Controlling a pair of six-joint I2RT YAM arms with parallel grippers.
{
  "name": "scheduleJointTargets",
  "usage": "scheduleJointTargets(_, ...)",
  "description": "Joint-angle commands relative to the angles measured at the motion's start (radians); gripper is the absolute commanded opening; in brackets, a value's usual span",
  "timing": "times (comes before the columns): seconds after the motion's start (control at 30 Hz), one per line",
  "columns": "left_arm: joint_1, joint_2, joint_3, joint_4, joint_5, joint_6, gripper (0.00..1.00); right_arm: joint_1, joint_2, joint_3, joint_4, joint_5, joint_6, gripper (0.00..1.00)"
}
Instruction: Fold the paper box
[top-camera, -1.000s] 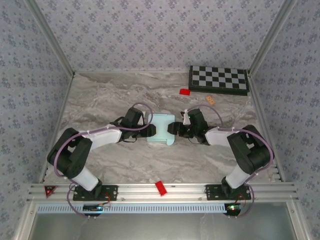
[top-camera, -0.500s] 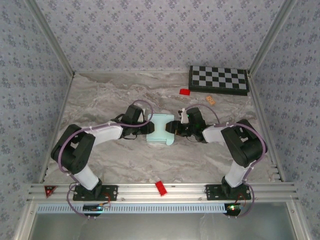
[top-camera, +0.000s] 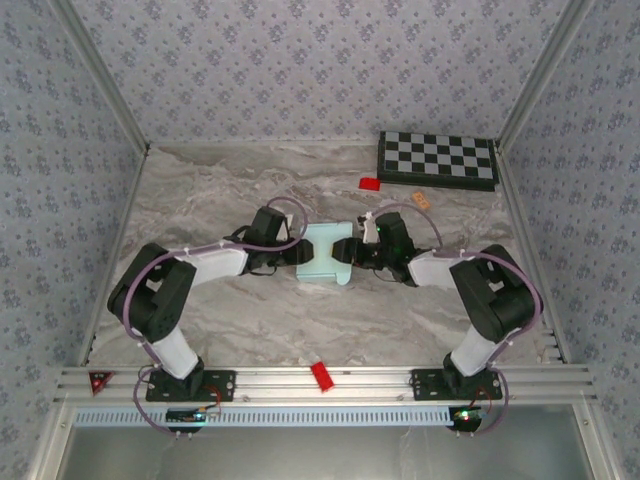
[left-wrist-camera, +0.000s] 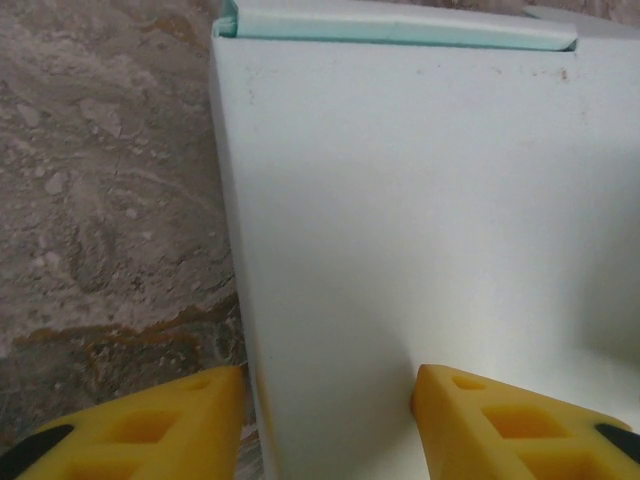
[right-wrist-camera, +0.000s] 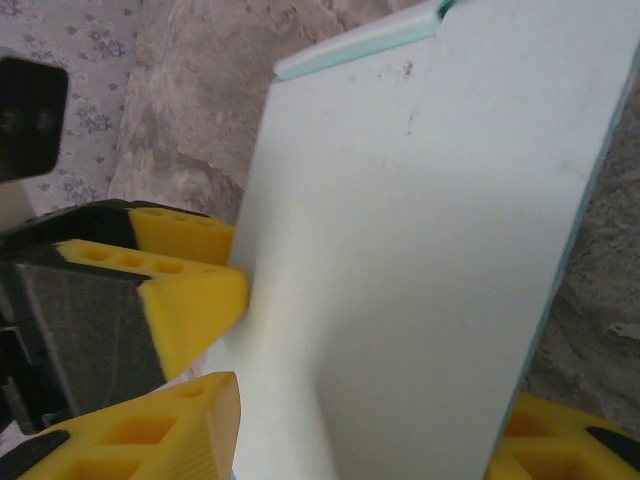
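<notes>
at mid-frame on the worktop (top-camera: 250, 200): the paper box (top-camera: 325, 256), pale light-blue, a small flat rectangle with a greener strip along its far fold. flanked left and right by the left claw (top-camera: 300, 257) and the right claw (top-camera: 345, 253). since a second ago, shifted slightly toward the top of the frame, with both forearms drawn closer in. thin matte card, faintly specked; marbled grey-brown stone pattern underneath; yellow fingers (left-wrist-camera: 150, 420) with hollow cells. straddled at its right edge by the right claw, a finger to each side. straddled at one edge by the left claw; cannot tell whether clamped or released.
</notes>
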Motion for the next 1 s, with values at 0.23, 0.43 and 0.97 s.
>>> scheduleJointTargets(0.23,-0.01,0.048,0.017,0.053,0.087,-0.021,0.54,0.029,-0.115,0.028,-0.087,0.007,-0.056,0.5)
scheduleJointTargets(0.43,-0.01,0.05,0.023,0.057,0.092,-0.02,0.56,0.045,-0.144,0.047,-0.13,0.024,-0.056,0.5)
scheduleJointTargets(0.97,-0.009,0.048,0.02,0.079,0.093,-0.027,0.61,0.063,-0.149,0.108,-0.175,0.041,-0.098,0.5)
